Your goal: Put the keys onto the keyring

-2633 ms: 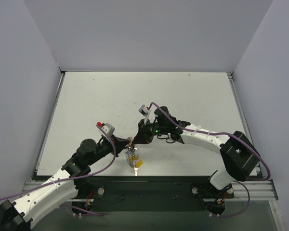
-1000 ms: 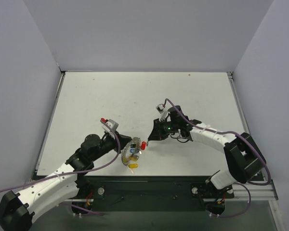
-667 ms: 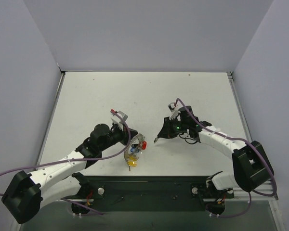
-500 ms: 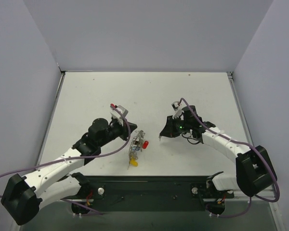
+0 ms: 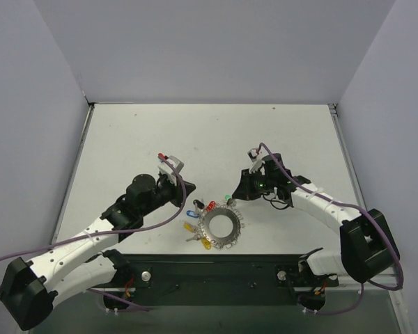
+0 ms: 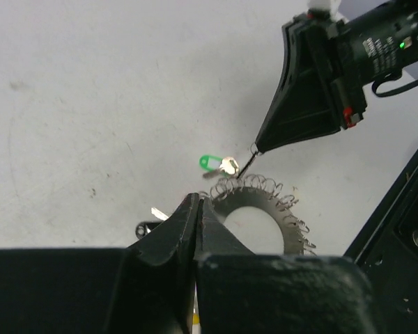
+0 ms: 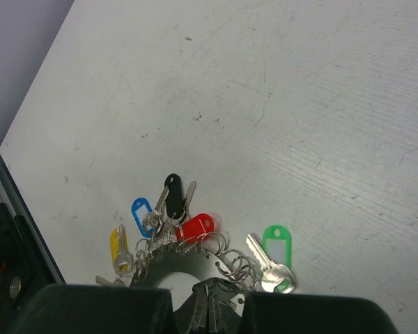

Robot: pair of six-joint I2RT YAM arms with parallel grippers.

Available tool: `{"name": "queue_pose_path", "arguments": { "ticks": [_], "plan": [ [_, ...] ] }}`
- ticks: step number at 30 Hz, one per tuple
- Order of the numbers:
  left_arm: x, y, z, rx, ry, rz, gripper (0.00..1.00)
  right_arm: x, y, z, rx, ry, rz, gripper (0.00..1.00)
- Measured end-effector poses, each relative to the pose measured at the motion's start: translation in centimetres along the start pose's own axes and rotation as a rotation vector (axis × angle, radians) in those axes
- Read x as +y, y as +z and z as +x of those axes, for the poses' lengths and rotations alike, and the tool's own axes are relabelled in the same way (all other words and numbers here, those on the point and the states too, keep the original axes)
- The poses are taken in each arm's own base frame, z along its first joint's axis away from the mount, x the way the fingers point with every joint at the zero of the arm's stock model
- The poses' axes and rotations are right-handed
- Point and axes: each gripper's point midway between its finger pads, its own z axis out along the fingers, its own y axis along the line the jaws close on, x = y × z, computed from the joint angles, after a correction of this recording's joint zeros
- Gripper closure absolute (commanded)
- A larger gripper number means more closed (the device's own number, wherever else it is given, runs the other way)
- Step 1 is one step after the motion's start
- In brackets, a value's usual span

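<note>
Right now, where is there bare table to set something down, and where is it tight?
Bare: the far half of the table, between the back wall and the left arm and right arm. Tight: the near middle, where the keyring and its keys lie right by both shut jaws.

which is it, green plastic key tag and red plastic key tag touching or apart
Apart. The right wrist view shows the green plastic key tag and the red plastic key tag with bare white table between them.

A robot lab cell — white table [image 5: 195, 132] boxed by 3 plain walls [image 5: 216, 49], aluminium rail [image 5: 376, 273] in front.
</note>
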Motion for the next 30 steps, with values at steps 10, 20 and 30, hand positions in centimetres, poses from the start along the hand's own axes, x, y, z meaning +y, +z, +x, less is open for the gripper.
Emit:
{"name": "queue_pose_path", "arguments": {
  "ticks": [10,20,30],
  "plan": [
    [0.1,2.8,7.8,0.265,-0.127,0.003,0.4,-2.4,-0.5,0.2,-0.003,0.047,0.112,0.92],
    [-1.8,5.5,10.0,0.42,-0.167,0.008,0.39,-7.0,-2.0,0.4,-0.031,0.189,0.281,0.46],
    [-2.2,5.4,12.0,0.541,-0.14,-0.073,0.47,-7.6,-3.5,0.9,-0.054,0.196,0.347,0.3]
  ]
}}
